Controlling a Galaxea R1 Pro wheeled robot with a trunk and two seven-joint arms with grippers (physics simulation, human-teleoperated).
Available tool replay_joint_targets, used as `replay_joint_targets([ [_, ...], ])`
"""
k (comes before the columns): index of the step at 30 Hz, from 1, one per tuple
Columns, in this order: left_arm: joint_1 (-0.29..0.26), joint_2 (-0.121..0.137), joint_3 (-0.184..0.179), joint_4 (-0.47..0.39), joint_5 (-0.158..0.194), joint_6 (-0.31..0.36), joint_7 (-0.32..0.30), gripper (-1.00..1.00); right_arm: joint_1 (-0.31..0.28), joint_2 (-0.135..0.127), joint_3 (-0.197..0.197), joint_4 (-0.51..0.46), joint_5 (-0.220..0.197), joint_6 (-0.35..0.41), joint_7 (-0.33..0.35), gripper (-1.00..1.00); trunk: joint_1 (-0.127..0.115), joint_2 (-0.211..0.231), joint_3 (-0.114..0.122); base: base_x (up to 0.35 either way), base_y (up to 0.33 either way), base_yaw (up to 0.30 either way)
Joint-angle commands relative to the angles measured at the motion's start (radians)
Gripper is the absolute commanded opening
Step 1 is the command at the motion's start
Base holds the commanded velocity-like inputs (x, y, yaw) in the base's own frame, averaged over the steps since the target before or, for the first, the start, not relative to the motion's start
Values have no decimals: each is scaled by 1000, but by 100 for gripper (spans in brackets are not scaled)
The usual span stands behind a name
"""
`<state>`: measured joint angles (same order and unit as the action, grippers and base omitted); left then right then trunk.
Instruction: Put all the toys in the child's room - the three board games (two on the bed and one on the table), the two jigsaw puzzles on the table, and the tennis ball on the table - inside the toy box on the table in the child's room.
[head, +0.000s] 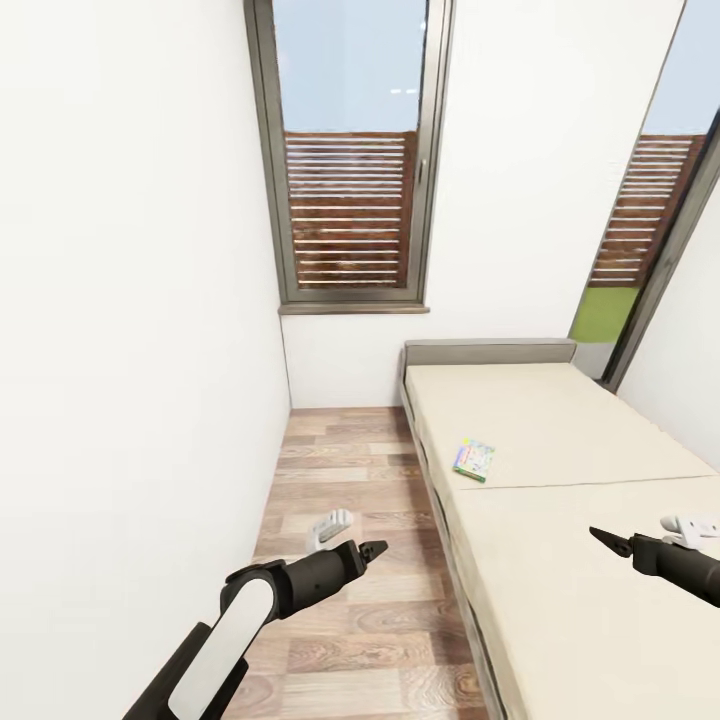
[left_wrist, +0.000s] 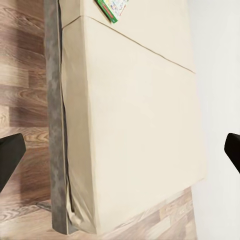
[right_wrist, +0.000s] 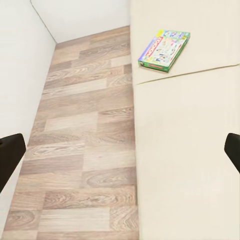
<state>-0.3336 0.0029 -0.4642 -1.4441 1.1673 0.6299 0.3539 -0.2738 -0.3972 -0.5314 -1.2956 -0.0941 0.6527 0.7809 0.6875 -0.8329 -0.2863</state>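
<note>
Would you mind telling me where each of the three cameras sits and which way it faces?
Head view: looks forward and down at the bed; both arms show, left gripper, right gripper.
Left wrist view: looks down on the bed; dark fingertips at the edges.
Right wrist view: looks down on floor and bed.
All share the board game.

Black left arm (head: 300, 580), long white panel; dark pointed fingertips.

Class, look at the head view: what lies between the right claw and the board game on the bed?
Only bare mattress: the board game lies on the bed, and nothing sits between it and the right claw.
</note>
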Motion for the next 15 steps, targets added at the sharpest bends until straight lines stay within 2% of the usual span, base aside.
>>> replay_joint_targets([
  [1, -1, 0, -1, -1, 10, 1, 10, 100, -1, 0, -1, 0, -9, 9, -1, 100, 0, -1, -1, 0, 40, 0],
  [6, -1, -1, -2, -2, 10, 1, 10, 100, -1, 0, 0, 0, -9, 9, -1, 100, 0, -1, -1, 0, 29, 27],
  [15, -1, -2, -2, -2, 9, 1, 10, 100, -1, 0, -1, 1, -9, 10, -1, 100, 0, -1, -1, 0, 11, 125],
])
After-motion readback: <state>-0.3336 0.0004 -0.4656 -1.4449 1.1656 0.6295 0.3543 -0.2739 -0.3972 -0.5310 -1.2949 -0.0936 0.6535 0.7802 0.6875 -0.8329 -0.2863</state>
